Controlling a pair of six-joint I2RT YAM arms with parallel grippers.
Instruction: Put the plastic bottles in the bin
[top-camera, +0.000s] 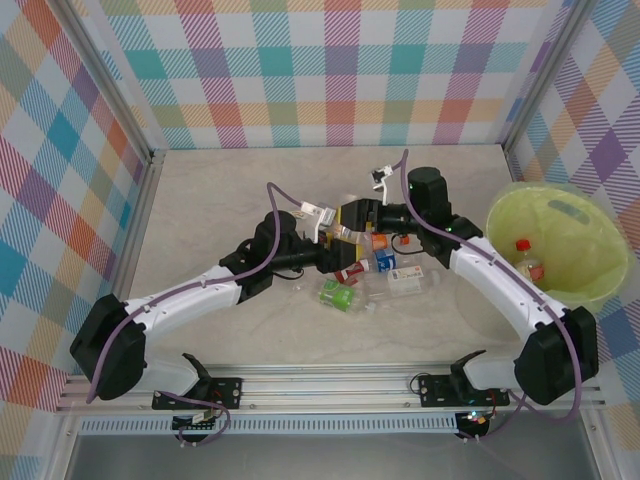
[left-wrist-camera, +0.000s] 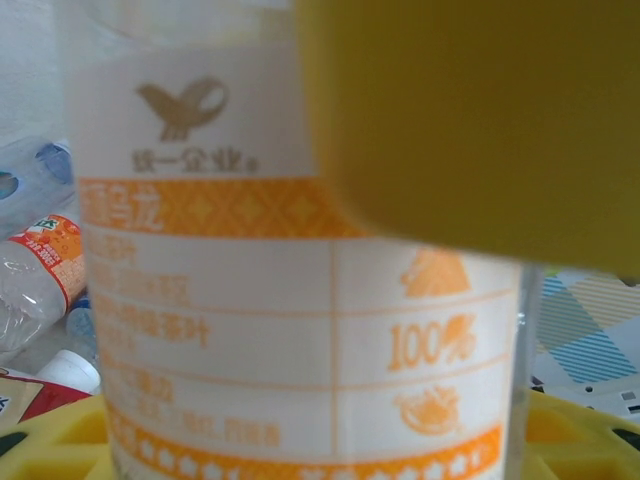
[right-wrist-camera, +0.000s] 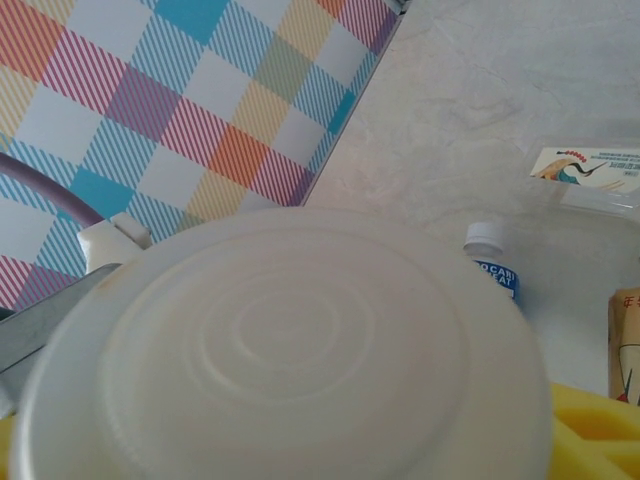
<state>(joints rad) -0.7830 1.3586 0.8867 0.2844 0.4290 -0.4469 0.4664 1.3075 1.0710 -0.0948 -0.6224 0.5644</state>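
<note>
A plastic bottle (left-wrist-camera: 250, 300) with a white-and-orange label stands between the yellow fingers (left-wrist-camera: 60, 445) of my left gripper (left-wrist-camera: 320, 460), which is shut on it. Over the table's middle the left gripper (top-camera: 335, 225) meets my right gripper (top-camera: 365, 218). A yellow finger (left-wrist-camera: 470, 120) of the right gripper lies against the bottle's upper part. In the right wrist view the bottle's round white end (right-wrist-camera: 290, 350) sits right in front of the right gripper (right-wrist-camera: 300, 460), hiding its jaws. The yellow-green bin (top-camera: 590, 225) stands at the right and holds a red-capped bottle (top-camera: 527, 260).
Loose bottles lie under the grippers: a green one (top-camera: 338, 295), a red one (top-camera: 350, 273), a blue one (top-camera: 385, 261) and a clear one (top-camera: 405, 281). A blue-labelled white-capped bottle (right-wrist-camera: 492, 262) lies on the marble top. Checked walls enclose the table.
</note>
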